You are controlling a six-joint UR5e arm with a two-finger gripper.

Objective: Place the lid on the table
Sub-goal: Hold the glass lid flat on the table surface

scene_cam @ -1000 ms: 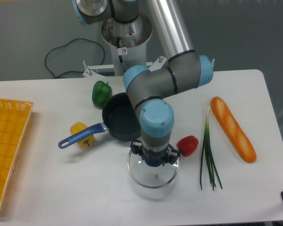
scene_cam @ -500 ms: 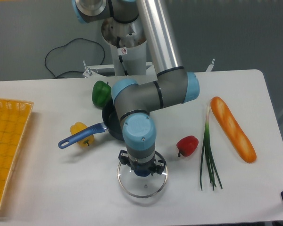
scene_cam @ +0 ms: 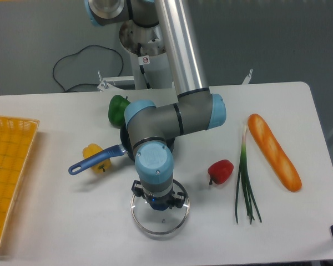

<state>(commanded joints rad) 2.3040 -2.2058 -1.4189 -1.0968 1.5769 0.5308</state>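
Glass and metal rim show below our wrist: the lid point(scene_cam: 160, 215) sits near the front edge of the table point(scene_cam: 61, 221), in front of the saucepan point(scene_cam: 127, 145), whose bowl is largely hidden behind our arm while its blue handle point(scene_cam: 94, 159) points left. Our gripper point(scene_cam: 158, 203) is straight above the lid's centre, and the fingers are clamped on the knob. We cannot tell whether the rim is touching the white surface or hanging just over it. We judge that gripping at the centre knob keeps the lid level, so the rim meets the table evenly. The spot is bare, apart from the red pepper point(scene_cam: 220, 170) to the right and the yellow pepper point(scene_cam: 95, 153) by the pan handle. Spring onions point(scene_cam: 245, 183), a bread loaf point(scene_cam: 273, 151), a green pepper point(scene_cam: 118, 108) and the yellow basket point(scene_cam: 10, 172) lie farther off.
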